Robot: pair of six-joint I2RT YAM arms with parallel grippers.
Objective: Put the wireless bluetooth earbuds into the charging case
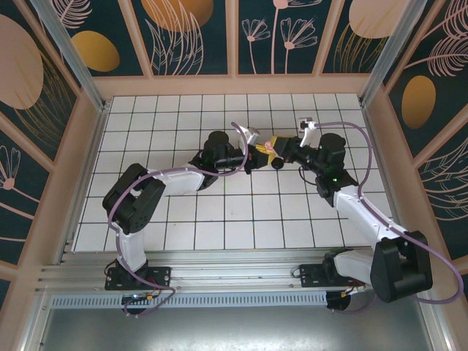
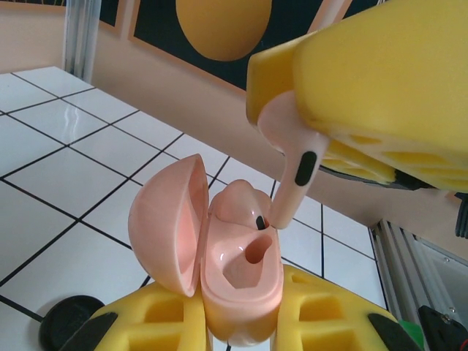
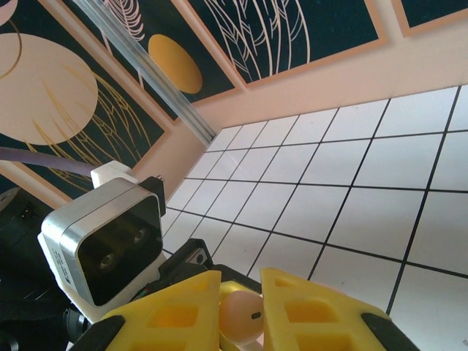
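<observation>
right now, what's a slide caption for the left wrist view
Left gripper holds the open pink case as the right gripper poises a pink earbud stem-first over it.

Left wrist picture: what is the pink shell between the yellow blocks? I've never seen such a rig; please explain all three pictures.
Two robot arms are bolted at the near edge of a white tiled table. The top picture looks down on both; the other two come from a camera on each wrist, so the yellow blocks are that arm's own fingers. The left gripper is shut on a pink charging case, its lid hinged open. The right gripper is shut on a pink earbud, its stem pointing down at the case's open socket, not yet seated. A dark round thing lies on the tiles.
</observation>
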